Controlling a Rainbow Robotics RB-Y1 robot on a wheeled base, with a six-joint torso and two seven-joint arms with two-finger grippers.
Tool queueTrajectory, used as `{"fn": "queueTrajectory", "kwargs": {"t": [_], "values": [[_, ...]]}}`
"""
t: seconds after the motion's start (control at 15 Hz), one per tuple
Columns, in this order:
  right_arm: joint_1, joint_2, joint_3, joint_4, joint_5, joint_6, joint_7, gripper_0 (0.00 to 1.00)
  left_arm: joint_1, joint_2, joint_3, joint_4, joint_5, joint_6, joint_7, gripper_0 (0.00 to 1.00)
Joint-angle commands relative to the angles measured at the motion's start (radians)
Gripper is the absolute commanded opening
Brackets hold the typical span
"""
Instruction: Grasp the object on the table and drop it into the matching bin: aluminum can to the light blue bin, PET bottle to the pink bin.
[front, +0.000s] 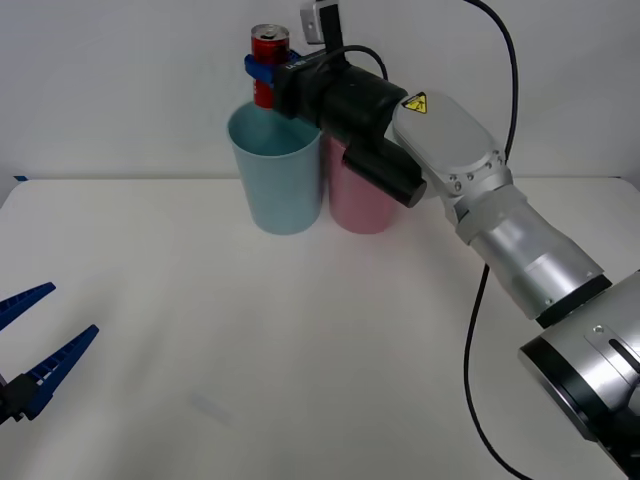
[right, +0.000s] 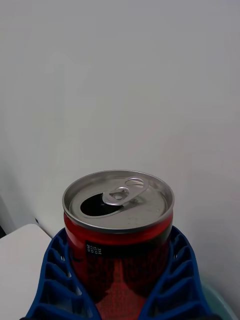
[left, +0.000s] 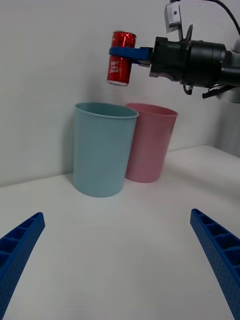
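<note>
The small red aluminum can (front: 268, 62), silver top and open pull tab up, hangs upright in the air just above the mouth of the light blue bin (front: 275, 170). My right gripper (front: 262, 70) is shut on the can, its blue fingers (right: 55, 275) clasping both sides of the can (right: 118, 235). From the left wrist, the can (left: 120, 58) hangs over the light blue bin (left: 102, 149), with the pink bin (left: 149, 142) touching that bin's side. My left gripper (front: 35, 340) stands open, well above the white table (front: 300, 350) at its near left.
The pink bin (front: 358, 195) stands right of the light blue one at the table's far side, partly behind my right arm (front: 470, 200). A black cable hangs from that arm down to the table's right part. A plain white wall rises behind the bins.
</note>
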Motion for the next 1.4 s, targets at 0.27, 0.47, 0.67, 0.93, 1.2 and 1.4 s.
{"fn": "queueTrajectory", "kwargs": {"t": [0.27,0.47,0.67,0.93,1.2,1.4], "values": [[-0.003,0.007,0.0,0.011,0.01,0.012,0.036,0.03,0.0,0.0,0.0,0.0,0.0,0.0,0.0,1.0],[-0.003,0.007,0.0,0.009,0.01,0.021,0.031,1.0,0.0,0.0,0.0,0.0,0.0,0.0,0.0,1.0],[-0.001,0.007,0.0,0.009,0.008,0.022,0.036,1.0,0.0,0.0,0.0,0.0,0.0,0.0,0.0,1.0],[0.052,-0.004,0.0,-0.052,-0.013,0.052,0.046,1.0,0.0,0.0,0.0,0.0,0.0,0.0,0.0,1.0],[0.175,-0.07,0.0,-0.241,-0.013,0.053,0.043,1.0,0.0,0.0,0.0,0.0,0.0,0.0,0.0,1.0],[0.292,-0.146,0.0,-0.411,-0.024,0.049,0.031,1.0,0.0,0.0,0.0,0.0,0.0,0.0,0.0,1.0]]}}
